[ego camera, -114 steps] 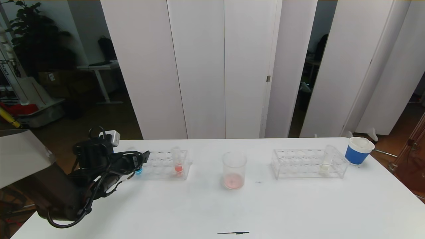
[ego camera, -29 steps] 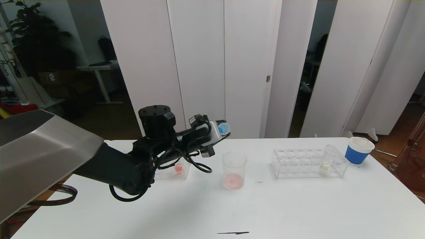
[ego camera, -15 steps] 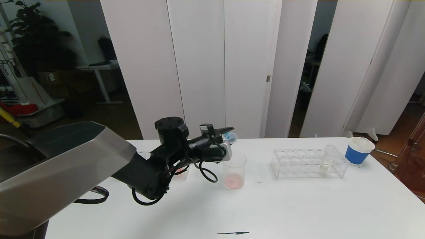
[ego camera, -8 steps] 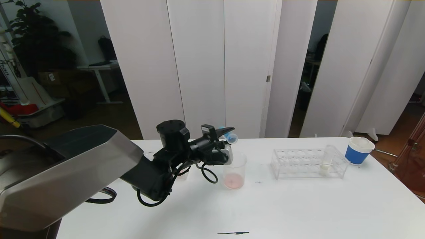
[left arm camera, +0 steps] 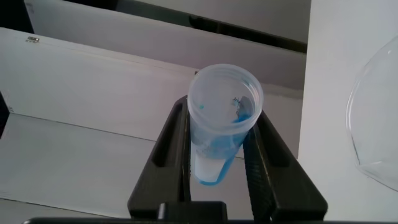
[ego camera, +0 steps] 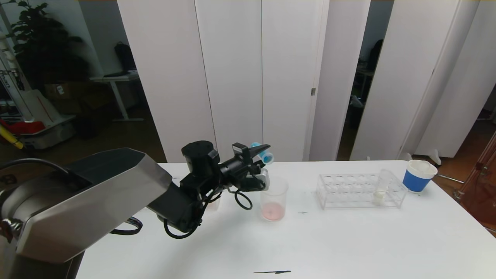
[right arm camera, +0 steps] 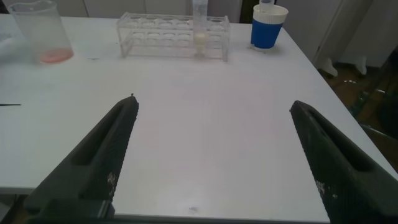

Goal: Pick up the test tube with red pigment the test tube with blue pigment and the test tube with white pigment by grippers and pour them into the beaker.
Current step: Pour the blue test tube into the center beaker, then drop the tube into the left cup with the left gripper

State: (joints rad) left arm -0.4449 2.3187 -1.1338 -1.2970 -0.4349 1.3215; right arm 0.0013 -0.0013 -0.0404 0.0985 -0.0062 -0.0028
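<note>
My left gripper (ego camera: 262, 153) hangs just above and left of the beaker's rim, shut on the test tube with blue pigment (ego camera: 266, 156). In the left wrist view the tube (left arm camera: 221, 127) lies tipped between the fingers (left arm camera: 171, 146), with blue liquid smeared along its wall up to the mouth. The clear beaker (ego camera: 274, 198) holds a little pink liquid; its rim (left arm camera: 373, 137) shows beside the tube. The test tube with white pigment (ego camera: 381, 190) stands in the right rack (ego camera: 341, 190). My left arm hides the test tube with red pigment. My right gripper (right arm camera: 212, 102) stands open and empty over the table's near side.
A blue-banded paper cup (ego camera: 418, 175) stands at the far right, beyond the right rack. The left rack is mostly covered by my left arm. A short dark mark (ego camera: 272, 272) lies near the table's front edge. White partition panels stand behind the table.
My left gripper has shut on the blue tube at the left rack, lifted it and carried it across to the beaker, tipping it. The beaker's contents look the same. The right gripper has not moved.
</note>
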